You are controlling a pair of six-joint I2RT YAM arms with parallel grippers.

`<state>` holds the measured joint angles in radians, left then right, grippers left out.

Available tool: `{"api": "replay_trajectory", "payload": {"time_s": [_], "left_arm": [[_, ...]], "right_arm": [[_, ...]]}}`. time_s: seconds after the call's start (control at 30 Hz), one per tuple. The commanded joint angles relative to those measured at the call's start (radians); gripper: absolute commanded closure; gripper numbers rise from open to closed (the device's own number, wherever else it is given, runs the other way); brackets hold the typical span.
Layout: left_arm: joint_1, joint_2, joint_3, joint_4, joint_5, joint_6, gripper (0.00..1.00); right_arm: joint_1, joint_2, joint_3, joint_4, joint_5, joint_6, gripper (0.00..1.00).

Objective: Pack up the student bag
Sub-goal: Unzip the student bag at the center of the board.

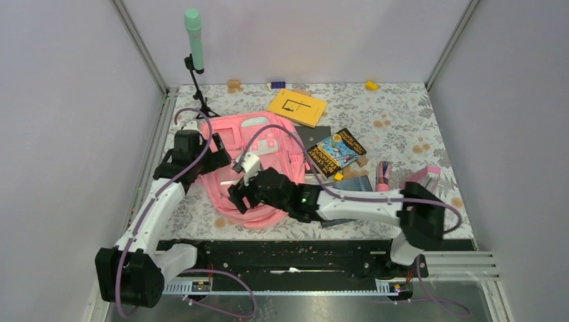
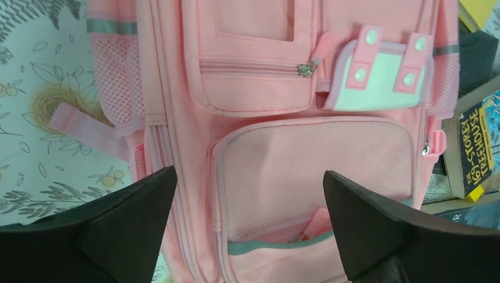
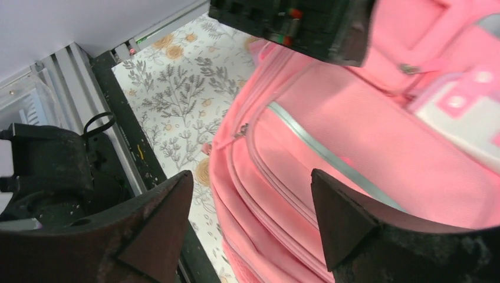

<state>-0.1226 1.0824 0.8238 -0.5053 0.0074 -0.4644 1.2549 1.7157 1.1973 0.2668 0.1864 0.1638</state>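
Yellow booklet (image 1: 296,106), books (image 1: 337,151) beside student bag (image 1: 268,144).

Floral-patterned surface (image 1: 402,114). The student bag (image 1: 228,131) lies flat directly beneath both pairs of jaws. Beyond the jaws lie a yellow book (image 1: 296,106) and, at the far edge, three small blocks (image 1: 277,85). Right of the jaws lie an illustrated paperback (image 1: 337,151) and, farther right, a small pink item (image 1: 423,180).
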Motion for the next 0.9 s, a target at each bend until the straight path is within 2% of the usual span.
{"api": "replay_trajectory", "payload": {"time_s": [0.0,0.13,0.2,0.27,0.37,0.47,0.6,0.87], "left_arm": [[-0.051,-0.053,0.022,0.035,-0.058,0.059,0.01],[-0.207,-0.007,0.067,0.041,-0.093,0.164,0.01],[-0.288,0.024,0.086,0.037,-0.089,0.210,0.01],[-0.322,0.041,0.097,0.031,-0.056,0.256,0.01],[-0.378,0.049,0.110,-0.006,0.028,0.388,0.01],[-0.484,0.031,0.083,-0.002,0.003,0.453,0.01],[-0.618,0.047,0.038,0.005,-0.209,0.551,0.01],[-0.669,0.164,0.040,-0.043,-0.373,0.571,0.01]], "right_arm": [[-0.008,-0.205,-0.113,-0.005,0.126,-0.086,0.16],[-0.054,-0.345,-0.249,-0.061,0.266,-0.054,0.06],[-0.145,-0.411,-0.307,-0.109,0.237,0.023,0.07],[-0.245,-0.480,-0.370,-0.156,0.192,0.117,0.07],[-0.352,-0.596,-0.475,-0.163,0.130,0.156,0.06],[-0.430,-0.674,-0.535,-0.197,0.118,0.168,0.06],[-0.494,-0.739,-0.586,-0.221,0.089,0.192,0.04],[-0.499,-0.762,-0.643,-0.220,0.021,0.235,0.05]]}}
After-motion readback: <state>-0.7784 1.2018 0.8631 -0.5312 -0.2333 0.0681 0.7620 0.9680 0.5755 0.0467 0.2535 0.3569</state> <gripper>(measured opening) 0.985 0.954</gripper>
